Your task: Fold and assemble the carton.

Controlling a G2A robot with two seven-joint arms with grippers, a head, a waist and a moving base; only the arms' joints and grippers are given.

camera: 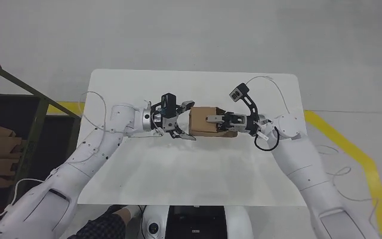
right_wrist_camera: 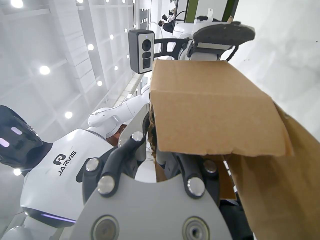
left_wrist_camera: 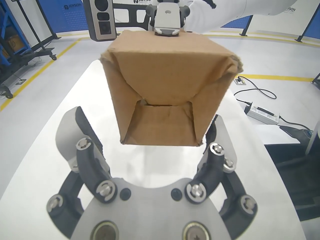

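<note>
Right end effector [camera: 222, 119] grips open-ended carton [camera: 203, 121] | left end effector [camera: 190, 120] spread

place: robot test lab in an industrial hall | walls: blue partition panels [left_wrist_camera: 72, 6] | floor: grey, yellow marking lines [left_wrist_camera: 275, 76], power adapter [left_wrist_camera: 262, 113] with cable | bench: white worktable [camera: 197, 173] | overhead: gridded ceiling, round spotlights [right_wrist_camera: 44, 70]

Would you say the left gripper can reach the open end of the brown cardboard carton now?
Probably yes: the brown cardboard carton has its open end facing the left gripper, whose open fingers flank it, nothing between, while the right gripper holds the far end.
</note>
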